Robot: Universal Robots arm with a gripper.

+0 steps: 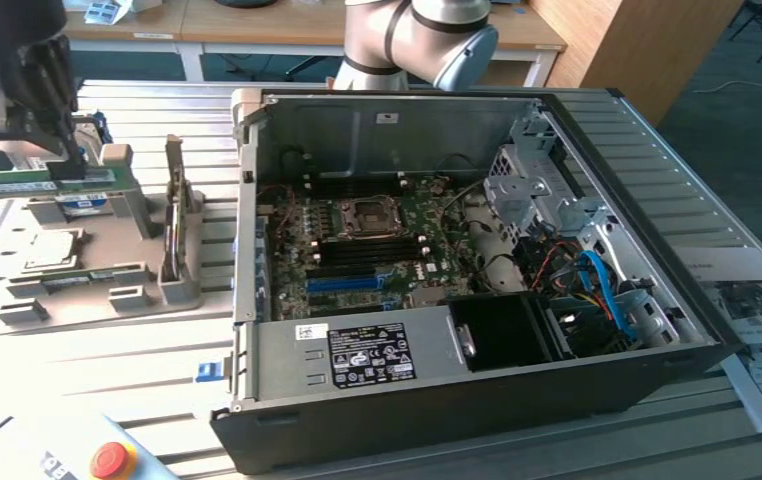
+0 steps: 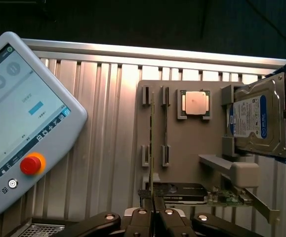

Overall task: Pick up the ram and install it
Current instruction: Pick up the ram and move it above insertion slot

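Observation:
The ram (image 1: pixel 8 187), a thin green board, hangs level above the grey holder tray (image 1: pixel 114 300) at the exterior view's left. My gripper (image 1: pixel 72 172) is shut on it near one end. In the wrist view the ram (image 2: pixel 151 143) is seen edge-on, running away from my gripper (image 2: pixel 152 203), whose two fingers press together on it. The open computer case (image 1: pixel 621 385) lies to the exterior view's right. Its motherboard (image 1: pixel 408 235) faces up, with black memory slots (image 1: pixel 348 283) beside the processor socket.
The tray (image 2: pixel 182 158) also holds a second thin stick (image 2: pixel 166 128), a processor (image 2: pixel 195 102) and a hard drive (image 2: pixel 256 121). A teach pendant (image 2: pixel 19 123) with a red button lies beside the tray. Papers (image 1: pixel 755 320) lie at the exterior view's right.

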